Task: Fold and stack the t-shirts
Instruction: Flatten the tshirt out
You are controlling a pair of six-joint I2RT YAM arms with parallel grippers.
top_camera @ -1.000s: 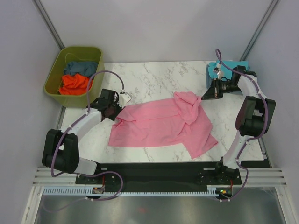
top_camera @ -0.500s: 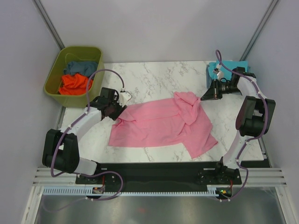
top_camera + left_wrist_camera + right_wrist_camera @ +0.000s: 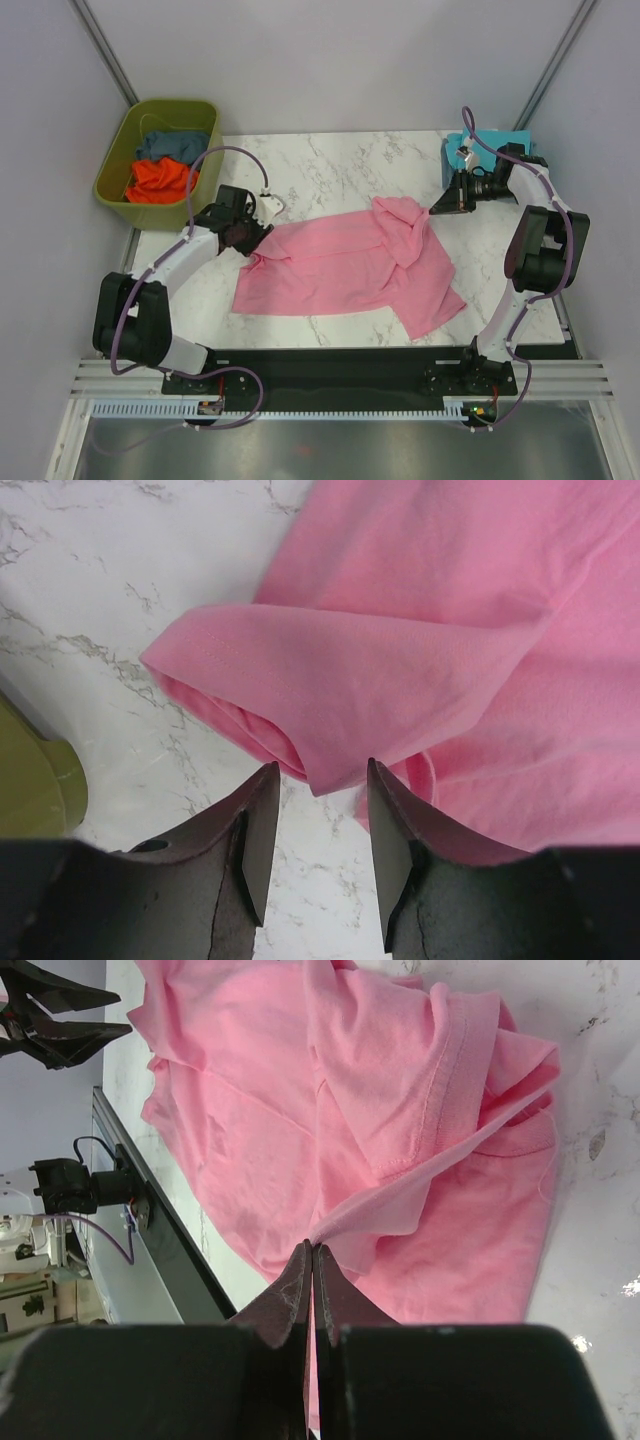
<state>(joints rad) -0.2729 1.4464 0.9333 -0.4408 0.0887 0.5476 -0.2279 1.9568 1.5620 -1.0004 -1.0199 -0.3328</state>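
The light pink t-shirt [image 3: 340, 265] lies spread on the marble table, its right side bunched up. My left gripper [image 3: 250, 232] is at the shirt's left sleeve. In the left wrist view that gripper [image 3: 322, 770] is open, and the tip of a folded pink flap [image 3: 400, 680] just reaches between its fingertips, ungripped. My right gripper [image 3: 437, 207] sits at the bunched right part. In the right wrist view it [image 3: 312, 1247] is shut on a thin edge of the pink shirt [image 3: 300, 1090], pulling it taut. Orange [image 3: 160, 180] and slate blue [image 3: 172, 145] t-shirts lie in the tub. A turquoise t-shirt [image 3: 520, 137] lies at the far right.
The olive-green tub [image 3: 112, 185] stands on the table's far left corner; its edge [image 3: 30, 780] shows in the left wrist view. The black base rail [image 3: 340, 365] runs along the near edge. Walls close in on both sides.
My left gripper has barely moved at the sleeve, and its jaws stand a little wider. The pink shirt and the right arm have not moved.
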